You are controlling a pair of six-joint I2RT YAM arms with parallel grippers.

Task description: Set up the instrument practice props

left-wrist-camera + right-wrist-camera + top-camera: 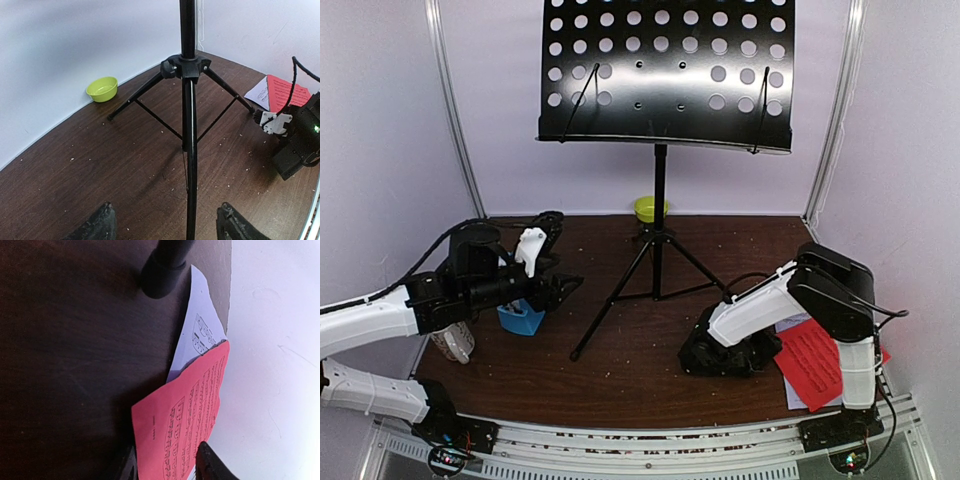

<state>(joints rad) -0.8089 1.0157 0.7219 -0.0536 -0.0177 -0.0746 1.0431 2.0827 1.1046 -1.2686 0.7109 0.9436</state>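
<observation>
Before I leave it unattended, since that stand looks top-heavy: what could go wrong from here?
The left gripper, jaws open, faces a leg of the music stand; a bump could topple it. The red sheet overlaps the white sheet, so the right gripper, jaws open, may drag or pinch both.

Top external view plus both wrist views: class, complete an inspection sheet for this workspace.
Surface: dark wooden table, scattered pale specks.
Job's things: music stand upright mid-table, desk bare; red sheet overlapping white sheet at the right edge; blue metronome beside left arm.
Clutter: lime-green bowl behind the stand; pale object under left arm, unclear.
Grippers: left gripper jaws open, facing the tripod; right gripper jaws open over the red sheet.
Cables: black cable along left arm.
Surroundings: white walls.
</observation>
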